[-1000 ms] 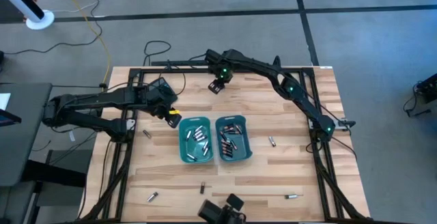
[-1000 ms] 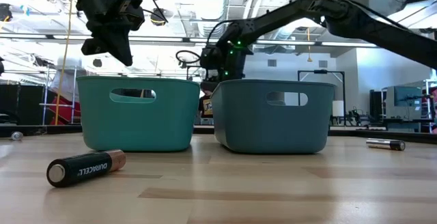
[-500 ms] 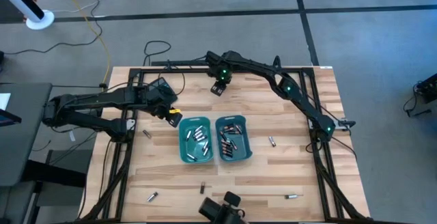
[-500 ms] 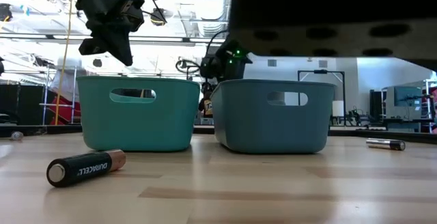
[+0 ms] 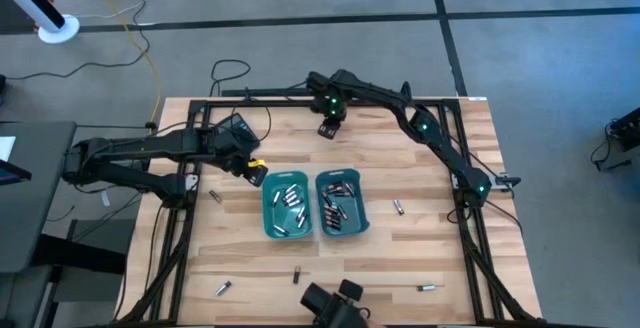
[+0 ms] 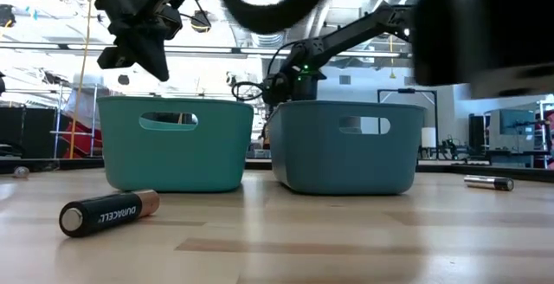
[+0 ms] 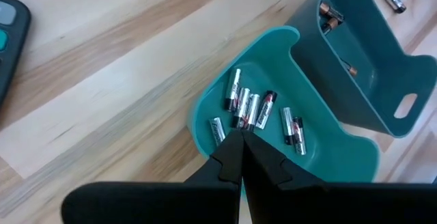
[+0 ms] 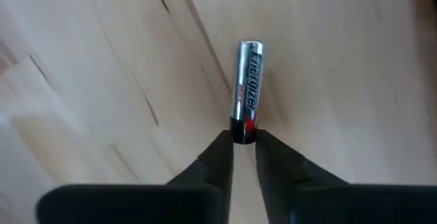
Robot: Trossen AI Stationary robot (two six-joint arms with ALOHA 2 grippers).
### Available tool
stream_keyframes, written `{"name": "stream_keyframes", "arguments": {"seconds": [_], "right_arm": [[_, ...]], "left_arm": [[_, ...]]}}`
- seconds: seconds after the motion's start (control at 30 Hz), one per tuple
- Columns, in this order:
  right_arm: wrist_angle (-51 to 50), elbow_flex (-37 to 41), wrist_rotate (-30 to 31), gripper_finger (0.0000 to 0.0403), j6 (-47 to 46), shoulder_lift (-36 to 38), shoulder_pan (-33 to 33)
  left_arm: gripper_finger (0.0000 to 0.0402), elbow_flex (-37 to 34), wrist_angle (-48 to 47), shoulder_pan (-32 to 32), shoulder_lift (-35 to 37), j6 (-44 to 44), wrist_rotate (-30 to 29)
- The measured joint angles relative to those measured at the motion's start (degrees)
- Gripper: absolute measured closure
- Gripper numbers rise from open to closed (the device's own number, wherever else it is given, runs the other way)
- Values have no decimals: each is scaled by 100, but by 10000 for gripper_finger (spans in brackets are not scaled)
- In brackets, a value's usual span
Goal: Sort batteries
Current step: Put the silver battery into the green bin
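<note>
Two teal bins stand side by side mid-table: the left bin [image 5: 286,206] holds silvery batteries [image 7: 254,109], the right bin [image 5: 342,203] dark ones with copper ends. My right gripper [image 5: 327,130] is near the table's far edge, beyond the bins, shut on a silvery battery [image 8: 247,80]. My left gripper [image 5: 252,174] hovers over the left bin's far-left corner. It is raised above the rim in the low view [image 6: 138,52], and its fingers are shut [image 7: 240,138] with nothing between them. My right gripper pinches the silvery battery by its dark, red-marked end [image 8: 244,125] between the two fingertips [image 8: 215,159]. The fingers lie along the battery, and the rest of it sticks out straight beyond them. Whether it is lifted clear of the wood I cannot tell.
Loose batteries lie on the wood: one left of the bins [image 5: 215,196], one right of them [image 5: 398,206], three near the near edge [image 5: 223,288] [image 5: 297,275] [image 5: 428,288]. A calculator's corner [image 7: 10,39] shows in the left wrist view. A dark device [image 5: 335,310] sits at the near edge.
My right gripper has shifted a little toward the table's right, staying near the far edge. The dark device at the near edge has also shifted about.
</note>
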State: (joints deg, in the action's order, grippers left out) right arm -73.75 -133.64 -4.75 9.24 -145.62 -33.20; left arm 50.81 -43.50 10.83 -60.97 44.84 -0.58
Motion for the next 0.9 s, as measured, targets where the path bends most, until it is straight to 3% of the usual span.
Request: {"name": "stream_keyframes", "arguments": {"seconds": [0.2,0.37,0.67,0.9], "right_arm": [[-593,7,2,372,-45,71,-78],[-1112,5,4,398,-170,553,-66],[-633,0,6,366,-749,1123,-150],[7,0,7,298,-617,876,-86]], "left_arm": [[401,0,91,0,0,0,0],[401,0,94,0,0,-4,0],[401,0,102,2,0,-81,-2],[401,0,145,2,0,-83,-8]]}}
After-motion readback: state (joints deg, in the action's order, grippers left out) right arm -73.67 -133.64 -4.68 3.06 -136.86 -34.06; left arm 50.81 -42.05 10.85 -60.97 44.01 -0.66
